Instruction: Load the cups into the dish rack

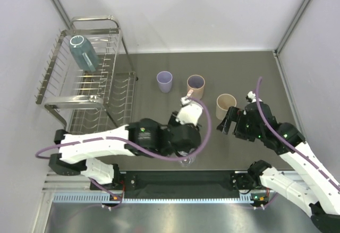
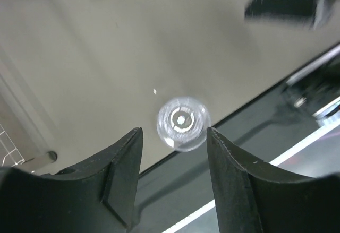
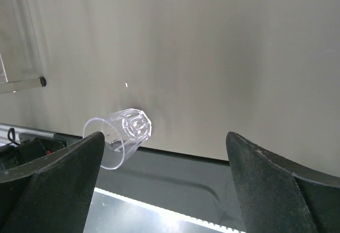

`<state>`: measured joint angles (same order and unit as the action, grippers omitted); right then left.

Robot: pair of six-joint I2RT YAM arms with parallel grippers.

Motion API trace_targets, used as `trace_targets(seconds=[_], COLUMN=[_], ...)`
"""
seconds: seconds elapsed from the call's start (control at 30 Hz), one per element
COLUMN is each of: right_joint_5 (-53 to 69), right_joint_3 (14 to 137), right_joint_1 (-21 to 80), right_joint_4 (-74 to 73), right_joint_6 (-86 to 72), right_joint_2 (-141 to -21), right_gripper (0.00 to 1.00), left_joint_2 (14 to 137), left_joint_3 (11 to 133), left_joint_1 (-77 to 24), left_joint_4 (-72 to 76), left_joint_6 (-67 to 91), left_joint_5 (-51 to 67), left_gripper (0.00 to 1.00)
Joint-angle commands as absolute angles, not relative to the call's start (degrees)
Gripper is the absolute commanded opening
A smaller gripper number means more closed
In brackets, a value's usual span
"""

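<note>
The clear glass (image 3: 121,133) stands upright at the table's front edge; it also shows in the top view (image 1: 186,162) and in the left wrist view (image 2: 182,122). My left gripper (image 2: 174,132) is open and empty just short of the glass, its fingers mostly hidden under the wrist (image 1: 183,144) from above. My right gripper (image 3: 164,136) is open wide and empty, right of the glass and near the beige tumbler (image 1: 225,105). The lavender tumbler (image 1: 164,81) and pink mug (image 1: 196,86) stand behind. A teal-blue cup (image 1: 83,52) sits in the wire dish rack (image 1: 106,103) at the left.
A black rail (image 1: 180,180) and a bright metal strip run along the table's near edge, just below the glass. White walls close in on the left, back and right. The rack's chrome tube frame (image 1: 93,18) rises at the back left.
</note>
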<state>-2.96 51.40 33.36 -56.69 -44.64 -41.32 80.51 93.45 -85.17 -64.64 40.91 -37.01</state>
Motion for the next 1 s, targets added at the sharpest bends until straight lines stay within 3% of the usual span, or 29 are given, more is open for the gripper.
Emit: trace_targets(seconds=[0.0, 0.23, 0.47, 0.97], right_joint_5=[-4.31, -0.53, -0.35, 1.14], right_joint_3=[53.79, 53.96, 52.82, 52.21], right_joint_1=[32.87, 32.78, 32.87, 32.87], right_joint_4=[-57.66, -58.01, -58.01, -58.01], right_joint_6=[-45.26, -44.91, -45.88, -47.63], right_joint_2=[-39.55, -41.04, -40.17, -39.29], right_gripper=[0.97, 0.95, 0.95, 0.94], left_joint_2=[82.61, 83.50, 79.81, 86.39], left_joint_3=[90.80, 83.32, 72.79, 73.47], left_joint_1=[-87.01, -85.26, -76.21, -69.53], left_joint_4=[-66.45, -61.08, -53.19, -55.10], left_joint_6=[41.40, 41.39, 43.07, 45.17], left_joint_5=[-39.56, -31.30, -15.84, -7.47], left_gripper=[0.57, 0.58, 0.59, 0.54])
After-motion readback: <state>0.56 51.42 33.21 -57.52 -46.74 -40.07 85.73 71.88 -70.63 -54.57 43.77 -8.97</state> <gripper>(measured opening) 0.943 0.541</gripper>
